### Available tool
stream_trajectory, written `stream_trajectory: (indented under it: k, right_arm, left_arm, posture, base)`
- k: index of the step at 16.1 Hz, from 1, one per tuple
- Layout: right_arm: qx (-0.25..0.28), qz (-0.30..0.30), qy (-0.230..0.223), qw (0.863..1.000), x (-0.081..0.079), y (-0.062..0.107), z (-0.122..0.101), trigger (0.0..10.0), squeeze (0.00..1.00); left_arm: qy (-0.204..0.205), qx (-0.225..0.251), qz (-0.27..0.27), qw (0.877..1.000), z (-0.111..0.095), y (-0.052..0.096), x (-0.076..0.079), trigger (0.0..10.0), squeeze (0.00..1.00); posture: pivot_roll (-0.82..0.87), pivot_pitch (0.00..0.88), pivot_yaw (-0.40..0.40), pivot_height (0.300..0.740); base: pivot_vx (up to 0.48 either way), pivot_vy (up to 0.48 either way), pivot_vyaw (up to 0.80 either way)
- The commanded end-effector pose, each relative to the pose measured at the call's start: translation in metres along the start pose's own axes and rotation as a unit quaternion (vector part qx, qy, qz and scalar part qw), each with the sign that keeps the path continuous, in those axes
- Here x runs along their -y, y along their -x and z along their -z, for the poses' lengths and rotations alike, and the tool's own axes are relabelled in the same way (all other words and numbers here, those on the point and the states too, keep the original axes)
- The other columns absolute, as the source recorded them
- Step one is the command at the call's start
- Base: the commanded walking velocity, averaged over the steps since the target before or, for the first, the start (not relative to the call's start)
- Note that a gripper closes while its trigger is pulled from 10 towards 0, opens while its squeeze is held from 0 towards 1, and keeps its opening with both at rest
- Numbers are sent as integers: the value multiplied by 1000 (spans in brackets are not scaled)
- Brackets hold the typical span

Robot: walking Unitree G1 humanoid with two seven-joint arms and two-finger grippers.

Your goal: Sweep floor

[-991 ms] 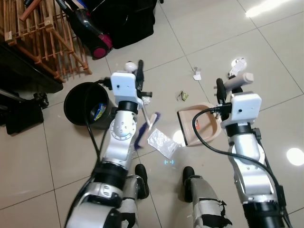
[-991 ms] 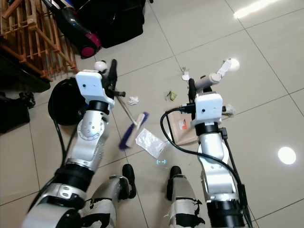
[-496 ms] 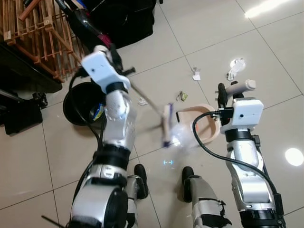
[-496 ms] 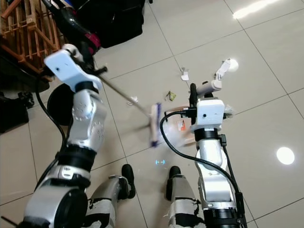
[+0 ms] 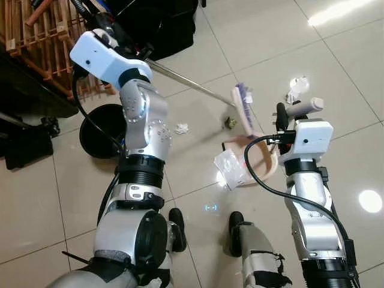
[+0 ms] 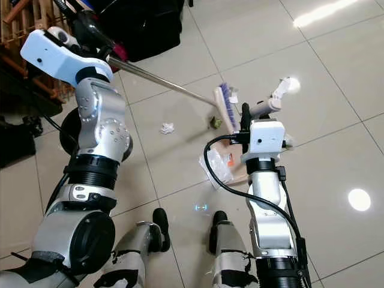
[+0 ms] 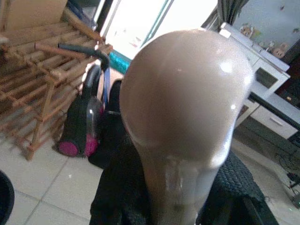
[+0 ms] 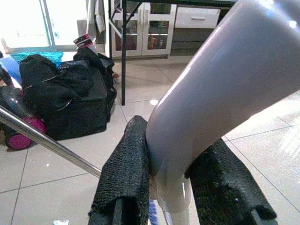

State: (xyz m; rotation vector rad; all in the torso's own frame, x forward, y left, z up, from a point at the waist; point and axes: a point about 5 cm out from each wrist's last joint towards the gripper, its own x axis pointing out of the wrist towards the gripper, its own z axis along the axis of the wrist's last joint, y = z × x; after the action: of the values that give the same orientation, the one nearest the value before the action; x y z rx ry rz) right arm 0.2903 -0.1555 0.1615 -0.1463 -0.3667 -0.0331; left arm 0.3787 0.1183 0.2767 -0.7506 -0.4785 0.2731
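Observation:
My left gripper [image 5: 139,51] is raised at the left and shut on the top of the broom; its rounded knob [image 7: 183,108] sits between the black fingers [image 7: 117,201]. The metal broom handle [image 5: 192,86] slants down to the purple-bristled brush head [image 5: 243,108], which hangs just beyond the beige dustpan [image 5: 264,157]. My right gripper [image 8: 171,187] is shut on the dustpan's grey handle [image 5: 305,107]. A clear plastic bag [image 5: 229,169] lies at the dustpan's mouth. A crumpled white paper [image 5: 181,128] and a green wrapper [image 5: 230,123] lie on the tiles.
A black bin [image 5: 99,133] stands on the floor left of my left arm. Behind it are a wooden rack [image 5: 51,42], a vacuum cleaner [image 6: 90,24] and a black bag [image 5: 162,27]. My feet [image 5: 237,219] stand just short of the dustpan. Open tiles stretch to the right.
My left arm swung up and out, carrying the brush head from near my feet to beyond the dustpan. The plastic bag slid right to the dustpan's mouth. The right arm barely moved.

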Motion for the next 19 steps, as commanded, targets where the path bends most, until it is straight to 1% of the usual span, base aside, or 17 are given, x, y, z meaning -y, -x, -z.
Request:
stream_trajectory:
  k: [1,2,3,4,5,6,7,9,11,12,13,14,15,16,17,18,19]
  right_arm:
    - [-82,-13,-45,996,-13,16,29,10000,0]
    - [-82,-12,-46,995,-12,17,30,10000,0]
    - [-83,-12,-46,995,-12,17,31,10000,0]
    - [-83,-10,-46,995,-12,17,31,10000,0]
    - [-82,-8,-46,996,-12,16,31,10000,0]
    - [-79,-7,-45,996,-10,15,30,10000,0]
    - [-78,-5,-45,996,-9,15,30,10000,0]
    - [-80,-5,-44,996,-8,15,31,10000,0]
    - [-82,-5,-45,996,-9,16,32,10000,0]
    - [-83,-4,-47,995,-10,17,32,10000,0]
    - [-85,-3,-50,995,-11,17,32,10000,0]
    - [-86,-2,-52,995,-12,17,32,10000,0]
    - [-86,-2,-54,995,-13,17,32,10000,0]
    - [-86,-5,-58,995,-15,17,32,10000,0]
    - [-86,-6,-58,995,-15,18,32,10000,0]
    - [-85,-7,-58,995,-15,18,32,10000,0]
    - [-86,-8,-60,994,-15,19,32,10000,0]
  left_arm:
    - [17,-18,53,998,0,5,23,10000,0]
    - [-40,-22,132,990,1,7,31,10000,0]
    - [-71,-21,168,983,1,9,32,10000,0]
    - [-117,-15,229,966,0,12,33,10000,0]
    - [-154,-14,273,950,0,15,34,10000,0]
    - [-168,16,308,936,-9,18,34,10000,0]
    - [-170,32,323,931,-14,20,34,10000,0]
    - [-182,19,331,926,-10,25,29,10000,0]
    - [-204,7,348,915,-1,35,23,10000,0]
    - [-227,-8,359,905,8,46,16,10000,0]
    - [-259,-27,356,897,20,55,6,10000,0]
    - [-291,-34,354,888,28,62,-3,10000,0]
    - [-307,-34,355,883,33,66,-8,10000,0]
    - [-327,-35,352,876,41,74,-19,10000,0]
    - [-327,-37,351,877,42,75,-20,10000,0]
    - [-335,-30,346,876,47,80,-25,10000,0]
    - [-328,-27,324,887,51,85,-32,10000,0]
  posture:
    - [52,388,109,740]
    - [59,382,112,740]
    - [61,377,114,740]
    - [62,367,118,740]
    - [60,361,120,740]
    - [60,362,120,740]
    - [61,362,119,740]
    - [63,361,121,740]
    - [59,365,124,740]
    - [57,369,125,740]
    - [57,377,124,740]
    - [55,383,123,740]
    - [54,386,121,740]
    - [49,394,118,740]
    - [49,394,118,740]
    - [48,400,119,740]
    - [44,403,120,740]
  base:
    - [0,0,0]
    - [0,0,0]
    - [0,0,0]
    - [0,0,0]
    - [0,0,0]
    - [0,0,0]
    - [0,0,0]
    - [0,0,0]
    - [0,0,0]
    - [0,0,0]
    - [0,0,0]
    - [0,0,0]
    - [0,0,0]
    - [0,0,0]
    - [0,0,0]
    - [0,0,0]
    - [0,0,0]
